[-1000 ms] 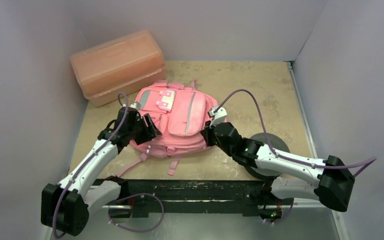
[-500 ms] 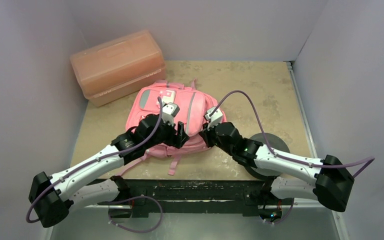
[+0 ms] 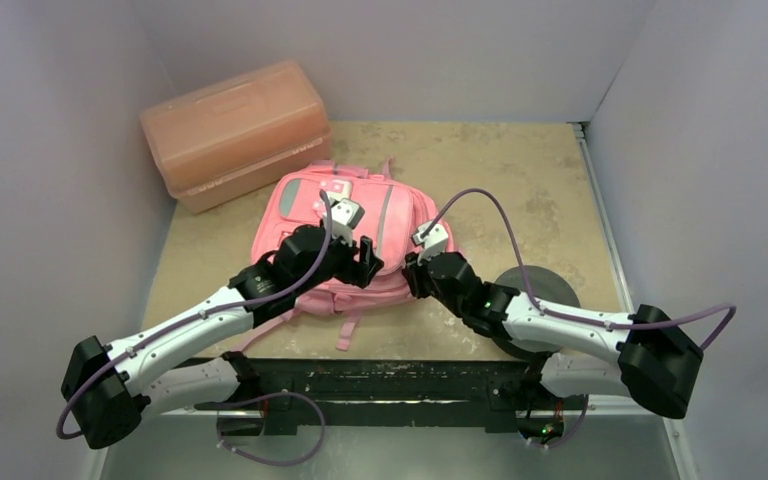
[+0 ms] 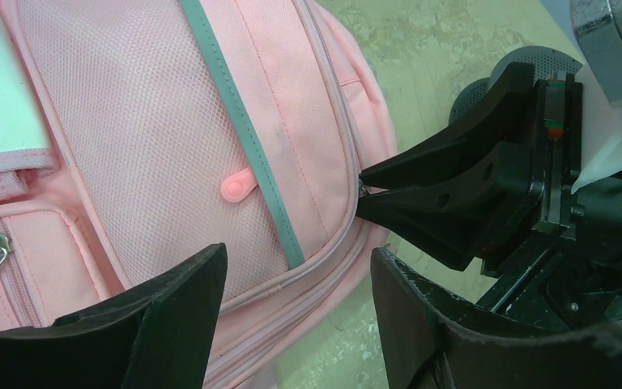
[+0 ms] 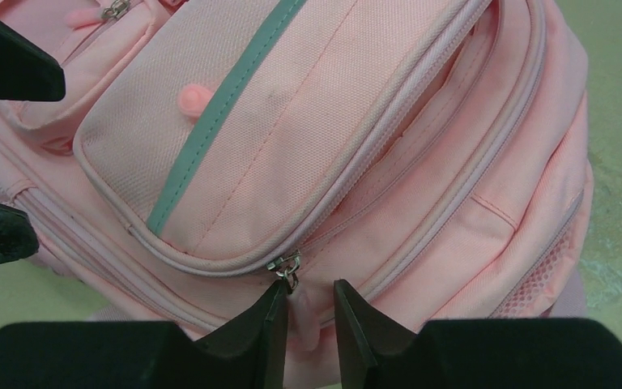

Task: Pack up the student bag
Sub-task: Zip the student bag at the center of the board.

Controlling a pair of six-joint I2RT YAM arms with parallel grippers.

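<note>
The student bag (image 3: 305, 215), a pink backpack with grey strips, lies flat in the middle of the table. My left gripper (image 3: 366, 262) (image 4: 298, 255) hovers open over the bag's near right edge, nothing between its fingers. My right gripper (image 3: 410, 276) (image 5: 308, 296) sits at the same edge, facing the front pocket. Its jaws stand slightly apart around the pink pull tab (image 5: 304, 312) that hangs from the metal zip slider (image 5: 286, 266). The tab rests against one finger with a gap to the other. The bag (image 5: 308, 105) fills the right wrist view; its front pocket's zip is partly open.
A salmon-orange translucent plastic box (image 3: 235, 128) stands at the back left against the wall. A dark round disc (image 3: 545, 290) lies on the table under my right arm. Walls close in on the left, back and right.
My left arm has swung from the bag's left side across to its near right edge, close to the right gripper. The right gripper's jaws have parted from shut.
</note>
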